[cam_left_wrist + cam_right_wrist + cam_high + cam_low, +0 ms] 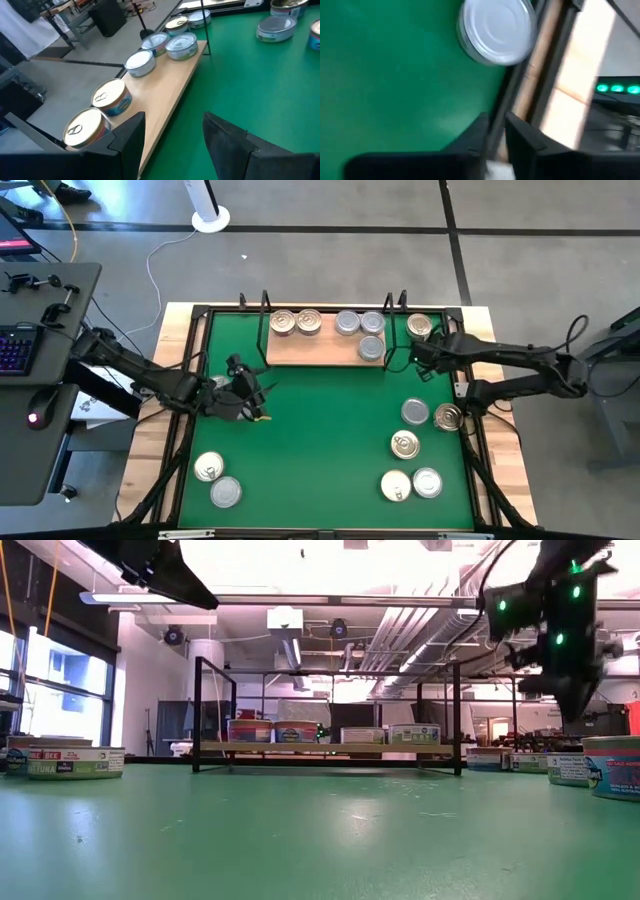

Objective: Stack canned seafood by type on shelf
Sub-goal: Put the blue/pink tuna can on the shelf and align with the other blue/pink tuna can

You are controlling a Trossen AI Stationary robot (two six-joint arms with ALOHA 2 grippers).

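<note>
Beyond the shelf's (325, 352) right end, the right tool (418, 352) hovered with fingers nearly shut on nothing, the gold-lidded tin (419, 326) just behind it. The left tool (243, 380) (half open, empty) waited well off, so the right arm was nearer.

Gold-lidded tins (283, 322) and silver-grey-lidded tins (347, 323) sit on the light tan shelf (310, 350) with black uprights, on a green mat (320, 430) over the pale wooden table (505, 470).
</note>
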